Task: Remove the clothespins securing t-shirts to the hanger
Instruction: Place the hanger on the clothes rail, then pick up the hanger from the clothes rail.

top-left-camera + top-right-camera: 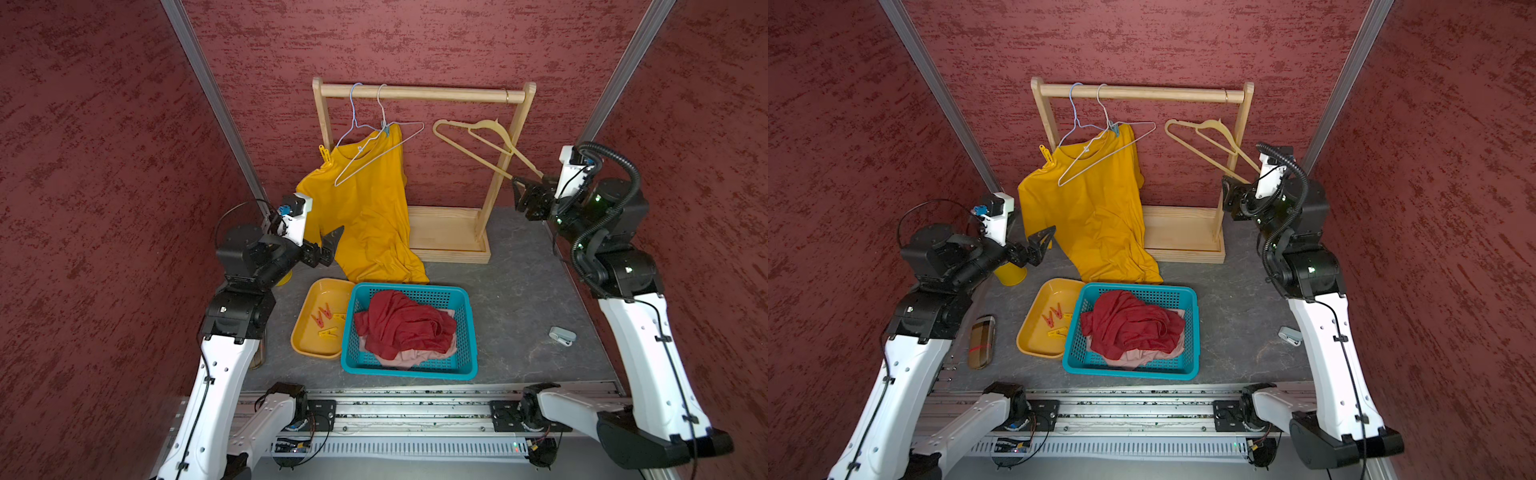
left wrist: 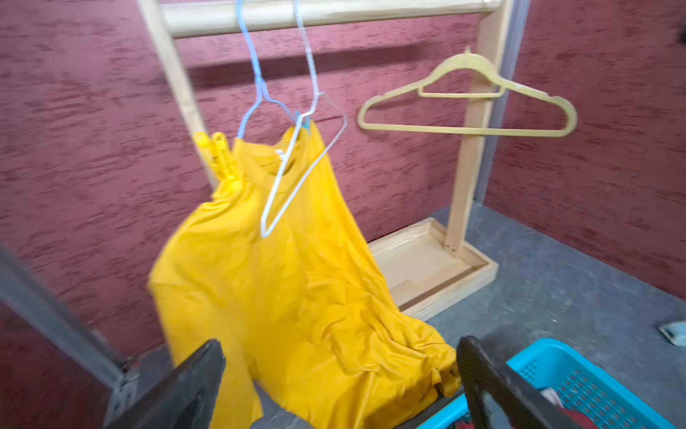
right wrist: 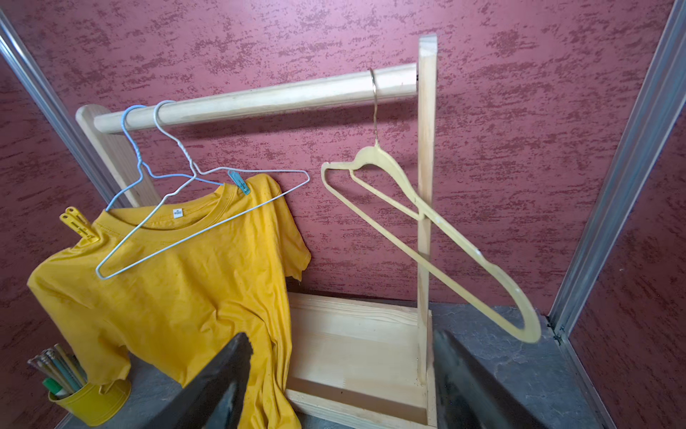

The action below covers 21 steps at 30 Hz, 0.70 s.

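Note:
A mustard t-shirt (image 1: 365,208) hangs from a wire hanger (image 1: 374,153) on the rack. A yellow clothespin (image 3: 79,226) grips one shoulder and a light blue clothespin (image 3: 239,182) sits by the collar. The dark red t-shirt (image 1: 403,324) lies over a pale pink t-shirt (image 1: 407,357) in the teal basket (image 1: 469,332). Several loose clothespins (image 1: 322,318) lie in the yellow tray (image 1: 303,345). My left gripper (image 1: 332,245) is open beside the mustard shirt's lower sleeve, holding nothing. My right gripper (image 1: 516,193) is open and empty, next to the low end of a tilted bare plastic hanger (image 1: 478,149).
The wooden rack (image 1: 419,94) stands at the back with its base tray on the grey table. A yellow cup of pencils (image 3: 92,401) is behind my left arm, a brown case (image 1: 982,340) lies at the left, and a small grey object (image 1: 562,336) lies at the right.

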Each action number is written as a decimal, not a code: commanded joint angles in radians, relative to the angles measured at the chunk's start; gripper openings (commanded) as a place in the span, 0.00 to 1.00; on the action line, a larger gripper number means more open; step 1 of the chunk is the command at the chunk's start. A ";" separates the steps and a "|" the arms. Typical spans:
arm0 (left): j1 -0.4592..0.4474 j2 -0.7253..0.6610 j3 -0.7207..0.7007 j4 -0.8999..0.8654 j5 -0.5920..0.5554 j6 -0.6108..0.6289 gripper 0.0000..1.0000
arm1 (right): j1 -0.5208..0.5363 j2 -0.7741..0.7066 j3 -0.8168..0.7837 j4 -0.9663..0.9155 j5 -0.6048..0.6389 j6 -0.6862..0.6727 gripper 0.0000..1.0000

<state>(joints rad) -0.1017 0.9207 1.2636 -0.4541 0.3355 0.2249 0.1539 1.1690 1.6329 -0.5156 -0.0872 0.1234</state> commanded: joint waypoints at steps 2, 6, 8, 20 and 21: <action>0.140 0.051 0.094 -0.104 0.029 -0.017 1.00 | -0.004 -0.090 -0.133 0.074 -0.115 -0.027 0.79; 0.301 0.144 0.168 -0.085 0.278 -0.119 0.94 | -0.004 -0.187 -0.320 0.186 -0.255 -0.019 0.79; 0.372 0.186 0.173 -0.031 0.385 -0.179 0.89 | -0.004 -0.227 -0.403 0.236 -0.290 -0.008 0.79; 0.449 0.494 0.338 0.050 0.737 -0.091 0.65 | -0.004 -0.275 -0.586 0.268 -0.389 -0.038 0.79; 0.436 0.529 0.374 0.016 0.752 -0.059 0.64 | -0.004 -0.271 -0.593 0.283 -0.390 -0.033 0.79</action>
<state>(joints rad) 0.3611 1.3998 1.5650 -0.3912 0.9840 0.0704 0.1539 0.9092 1.0554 -0.3065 -0.4389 0.0937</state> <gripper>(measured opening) 0.644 0.789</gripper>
